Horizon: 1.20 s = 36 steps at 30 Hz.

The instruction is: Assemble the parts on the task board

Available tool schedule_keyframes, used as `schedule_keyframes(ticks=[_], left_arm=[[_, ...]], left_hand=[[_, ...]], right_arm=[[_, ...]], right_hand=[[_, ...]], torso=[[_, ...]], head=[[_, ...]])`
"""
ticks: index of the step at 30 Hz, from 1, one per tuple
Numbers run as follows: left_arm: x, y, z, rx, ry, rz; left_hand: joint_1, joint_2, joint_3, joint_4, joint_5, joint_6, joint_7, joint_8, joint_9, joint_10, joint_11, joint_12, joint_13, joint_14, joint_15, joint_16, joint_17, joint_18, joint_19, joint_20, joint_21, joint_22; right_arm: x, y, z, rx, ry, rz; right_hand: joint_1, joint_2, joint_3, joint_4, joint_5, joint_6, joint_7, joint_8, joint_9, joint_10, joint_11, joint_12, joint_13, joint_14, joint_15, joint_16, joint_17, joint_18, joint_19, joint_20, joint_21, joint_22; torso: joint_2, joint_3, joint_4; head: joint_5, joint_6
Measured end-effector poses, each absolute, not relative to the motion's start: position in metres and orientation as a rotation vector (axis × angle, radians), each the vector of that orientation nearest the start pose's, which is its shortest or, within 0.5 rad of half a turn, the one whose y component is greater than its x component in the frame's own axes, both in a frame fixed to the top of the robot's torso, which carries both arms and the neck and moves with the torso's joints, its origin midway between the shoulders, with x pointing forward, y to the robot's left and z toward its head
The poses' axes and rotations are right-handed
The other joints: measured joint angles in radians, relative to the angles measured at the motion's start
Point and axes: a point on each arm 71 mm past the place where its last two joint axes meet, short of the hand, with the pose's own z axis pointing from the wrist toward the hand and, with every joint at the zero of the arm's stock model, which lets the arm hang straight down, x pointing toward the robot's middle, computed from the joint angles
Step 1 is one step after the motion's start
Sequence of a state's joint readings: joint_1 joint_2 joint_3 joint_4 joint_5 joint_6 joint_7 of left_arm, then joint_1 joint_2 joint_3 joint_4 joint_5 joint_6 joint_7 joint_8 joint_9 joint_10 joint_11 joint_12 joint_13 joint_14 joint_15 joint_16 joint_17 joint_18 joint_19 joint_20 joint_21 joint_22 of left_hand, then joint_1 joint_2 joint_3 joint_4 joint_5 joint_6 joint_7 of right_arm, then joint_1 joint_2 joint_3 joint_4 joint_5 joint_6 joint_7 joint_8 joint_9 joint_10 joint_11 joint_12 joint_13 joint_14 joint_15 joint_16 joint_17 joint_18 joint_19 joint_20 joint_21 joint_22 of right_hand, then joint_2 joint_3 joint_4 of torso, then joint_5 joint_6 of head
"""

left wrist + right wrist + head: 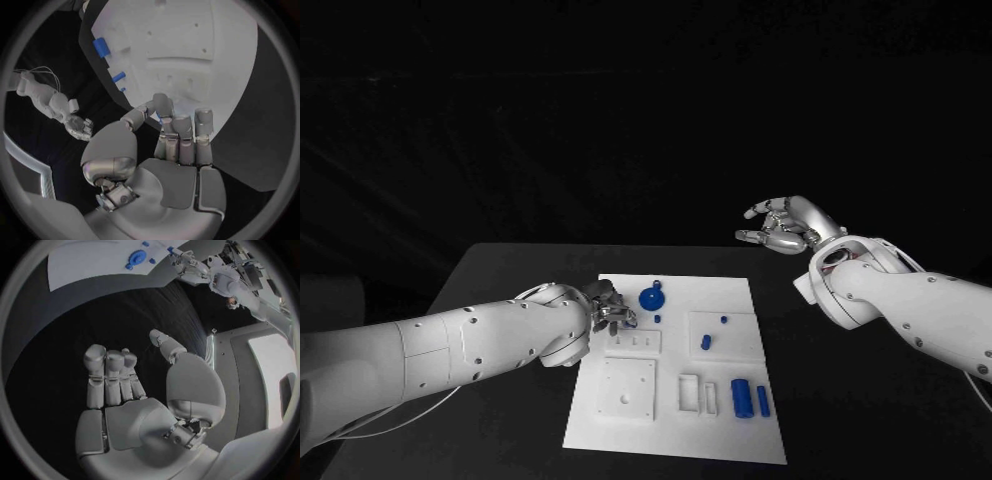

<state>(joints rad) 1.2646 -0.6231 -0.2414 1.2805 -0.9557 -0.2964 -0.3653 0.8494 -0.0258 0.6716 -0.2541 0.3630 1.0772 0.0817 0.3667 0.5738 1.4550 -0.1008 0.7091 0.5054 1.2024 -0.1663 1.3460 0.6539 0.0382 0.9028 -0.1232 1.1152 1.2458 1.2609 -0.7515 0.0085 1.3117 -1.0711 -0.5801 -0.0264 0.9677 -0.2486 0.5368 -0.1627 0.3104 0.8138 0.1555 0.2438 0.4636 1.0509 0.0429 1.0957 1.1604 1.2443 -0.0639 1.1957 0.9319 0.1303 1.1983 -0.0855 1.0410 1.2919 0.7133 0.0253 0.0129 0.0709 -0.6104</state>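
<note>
Board [733,290] lies white in the middle of the table in the head view. Small blue parts [741,396] rest on it. The left hand [603,308] is at its edge; the right hand [790,225] hangs far off, fingers apart, holding nothing.

From the left wrist, the fingers [181,131] curl on a blue bit.

The parts look light, hard and slippery. Pinch them by the sides.

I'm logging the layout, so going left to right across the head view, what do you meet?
Left hand at the board's left edge → round blue part → task board → two blue cylinders lying on their sides → right hand, raised off the board.
</note>
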Motion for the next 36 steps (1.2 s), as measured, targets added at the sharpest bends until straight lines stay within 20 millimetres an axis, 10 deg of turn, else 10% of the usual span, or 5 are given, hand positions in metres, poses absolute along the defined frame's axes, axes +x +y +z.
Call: schedule_keyframes(ticks=[36], left_arm=[[0.511, 0.178, -0.273, -0.289, 2.073, -0.444]], left_hand=[[0.0, 0.0, -0.002, 0.002, 0.0, 0.002, -0.002, -0.002, 0.003, 0.0, 0.0, 0.041, 0.014, 0.002, -0.002, 0.022, -0.013, 0.0, 0.007, 0.0, 0.019, -0.009]], right_arm=[[0.545, -0.233, -0.134, 0.336, 1.372, 0.726]], right_hand=[[0.008, 0.008, -0.005, 0.0, 0.032, 0.003, -0.003, 0.0, 0.001, 0.004, -0.001, 0.004, -0.01, 0.0, 0.0, 0.0, -0.001, 0.0, 0.002, 0.002, -0.004, 0.0]], torso=[[0.0, -0.0015, -0.0017]], head=[[-0.004, -0.023]])
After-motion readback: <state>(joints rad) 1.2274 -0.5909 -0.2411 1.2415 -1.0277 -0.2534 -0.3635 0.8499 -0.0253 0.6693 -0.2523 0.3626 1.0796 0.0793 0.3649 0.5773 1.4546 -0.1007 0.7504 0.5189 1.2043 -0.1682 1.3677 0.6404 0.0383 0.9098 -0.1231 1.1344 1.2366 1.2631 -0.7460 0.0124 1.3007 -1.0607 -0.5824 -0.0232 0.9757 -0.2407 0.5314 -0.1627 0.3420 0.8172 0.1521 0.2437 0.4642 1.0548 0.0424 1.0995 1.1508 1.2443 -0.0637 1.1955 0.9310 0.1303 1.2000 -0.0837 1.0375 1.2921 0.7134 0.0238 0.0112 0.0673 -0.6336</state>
